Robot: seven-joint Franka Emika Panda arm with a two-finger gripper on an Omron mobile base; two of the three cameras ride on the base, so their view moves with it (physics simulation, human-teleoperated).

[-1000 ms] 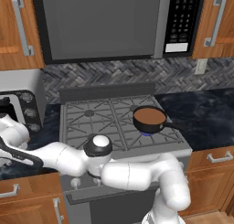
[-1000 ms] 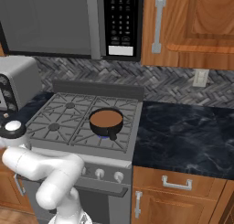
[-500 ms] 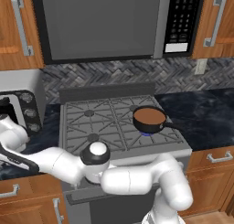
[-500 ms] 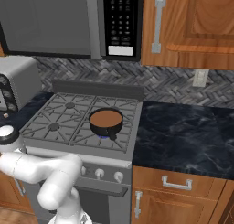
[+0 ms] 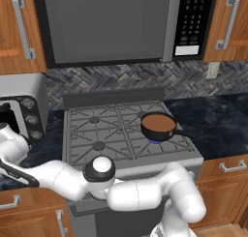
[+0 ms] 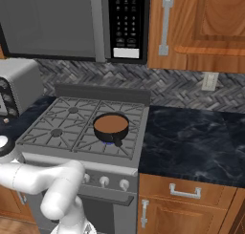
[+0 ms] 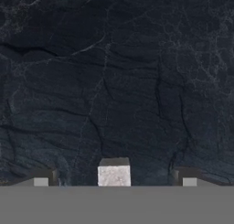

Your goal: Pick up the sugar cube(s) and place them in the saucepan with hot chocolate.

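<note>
Reaching far left over the dark marble counter, the arm has its own hand out of sight in both base views. In the hand view the gripper stands wide open, holding nothing, with one off-white sugar cube on the counter midway between the fingertips; its lower part is cut off. A toaster oven sits half out of frame at the left. On the stove, the saucepan of brown liquid rests on the front right burner. The microwave keypad writing is too small to read.
</note>
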